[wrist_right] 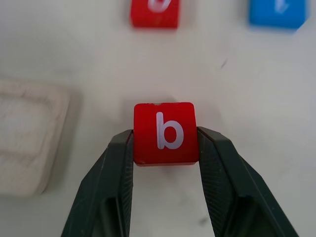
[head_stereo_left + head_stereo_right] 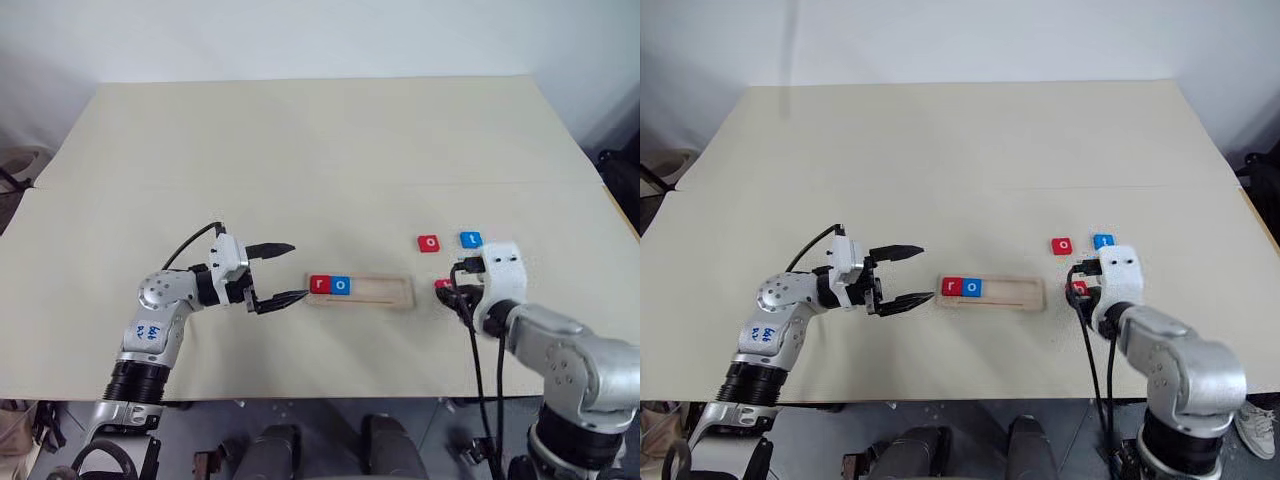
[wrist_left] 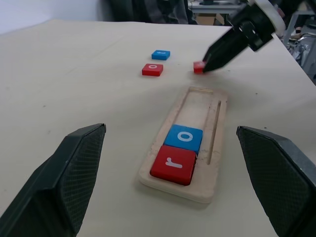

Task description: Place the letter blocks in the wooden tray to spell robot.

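We see the wooden tray (image 2: 385,292) w/ red r block (image 2: 320,284) and blue o block (image 2: 341,285) side by side at its left end; rest of slot bare. Left gripper (image 2: 283,272) sits just beside that end, fingers spread, holding nothing. Right gripper (image 1: 165,143) pinches the red b block (image 1: 165,132) just right of the tray; from the head views that block is mostly hidden behind the wrist. Red o block (image 2: 428,243) and blue t block (image 2: 470,239) lie on the table (image 2: 300,150) beyond; in the right wrist view both are cut off.
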### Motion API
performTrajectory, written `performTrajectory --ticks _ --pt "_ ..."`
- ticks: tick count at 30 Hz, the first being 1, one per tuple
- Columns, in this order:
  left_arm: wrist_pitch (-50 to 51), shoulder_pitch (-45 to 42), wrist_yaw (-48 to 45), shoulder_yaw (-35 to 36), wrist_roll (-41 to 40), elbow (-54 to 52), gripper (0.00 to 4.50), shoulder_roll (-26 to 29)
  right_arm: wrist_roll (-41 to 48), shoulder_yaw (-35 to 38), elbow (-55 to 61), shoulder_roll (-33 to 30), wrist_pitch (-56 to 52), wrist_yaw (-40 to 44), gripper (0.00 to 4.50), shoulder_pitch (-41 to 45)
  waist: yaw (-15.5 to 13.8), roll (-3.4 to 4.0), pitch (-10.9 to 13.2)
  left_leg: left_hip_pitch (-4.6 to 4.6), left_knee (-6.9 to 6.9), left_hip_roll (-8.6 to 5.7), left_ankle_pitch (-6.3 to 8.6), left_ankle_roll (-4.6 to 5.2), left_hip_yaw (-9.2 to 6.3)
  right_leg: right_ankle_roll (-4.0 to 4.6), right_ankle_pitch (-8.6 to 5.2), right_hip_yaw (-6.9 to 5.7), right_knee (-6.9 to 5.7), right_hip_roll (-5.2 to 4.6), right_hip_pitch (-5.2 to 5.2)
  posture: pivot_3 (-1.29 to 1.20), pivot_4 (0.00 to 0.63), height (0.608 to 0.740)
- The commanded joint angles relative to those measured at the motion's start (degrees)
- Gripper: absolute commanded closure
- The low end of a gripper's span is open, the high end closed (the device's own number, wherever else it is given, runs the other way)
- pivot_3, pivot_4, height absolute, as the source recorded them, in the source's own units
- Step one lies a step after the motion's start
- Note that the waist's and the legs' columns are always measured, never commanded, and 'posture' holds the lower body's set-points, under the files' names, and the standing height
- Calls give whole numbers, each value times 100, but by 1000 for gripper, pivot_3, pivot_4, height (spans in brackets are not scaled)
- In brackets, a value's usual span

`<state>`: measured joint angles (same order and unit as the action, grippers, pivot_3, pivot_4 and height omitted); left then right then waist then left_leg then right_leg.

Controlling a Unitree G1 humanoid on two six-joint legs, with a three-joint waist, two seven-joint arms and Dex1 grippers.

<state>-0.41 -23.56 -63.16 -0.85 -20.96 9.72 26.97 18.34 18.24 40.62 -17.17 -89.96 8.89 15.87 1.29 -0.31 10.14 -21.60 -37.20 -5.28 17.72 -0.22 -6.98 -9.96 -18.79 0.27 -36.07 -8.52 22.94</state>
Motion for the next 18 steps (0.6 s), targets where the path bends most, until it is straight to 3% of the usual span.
performTrajectory --ticks 1,2,6,9,11,13,18 --pt "-16 -79 -90 44 -55 -93 0 64 -189 -7 203 245 100 -229 3039 -154 -2 -2 -1 0 0 -1 0 0 0 0 0 0 0 0 0 0 150 740" --pt "-11 -77 -97 48 -56 -98 0 68 -217 0 199 302 124 -259 3039 -171 -2 -2 -1 0 0 0 0 0 -1 0 0 0 1 0 0 0 150 740" --pt "22 -30 -105 70 -66 -172 0 103 -101 -40 217 188 329 -39 1681 -203 -1 -2 -1 1 0 0 0 0 -1 0 0 0 1 0 0 0 150 740" --pt "34 1 -104 86 -70 -203 0 135 397 151 312 -235 536 721 678 -194 -2 -2 -1 1 0 -1 0 0 1 0 0 1 2 0 0 0 150 740" --pt "26 13 -103 109 -72 -193 0 164 717 369 264 -924 860 1464 27 -435 -13 -2 -1 1 1 0 0 1 1 0 0 0 6 1 0 0 150 740" --pt "11 21 -101 134 -72 -171 0 186 896 586 79 -1536 1446 2114 27 -769 -90 -2 0 1 4 -1 1 2 1 0 0 -1 11 0 -1 0 150 740" --pt "-118 35 -151 176 -60 -114 0 225 617 1018 -1009 -2509 4502 3984 27 -1942 -142 -7 2 5 -2 1 3 6 10 -1 0 -5 22 3 -14 0 150 740"
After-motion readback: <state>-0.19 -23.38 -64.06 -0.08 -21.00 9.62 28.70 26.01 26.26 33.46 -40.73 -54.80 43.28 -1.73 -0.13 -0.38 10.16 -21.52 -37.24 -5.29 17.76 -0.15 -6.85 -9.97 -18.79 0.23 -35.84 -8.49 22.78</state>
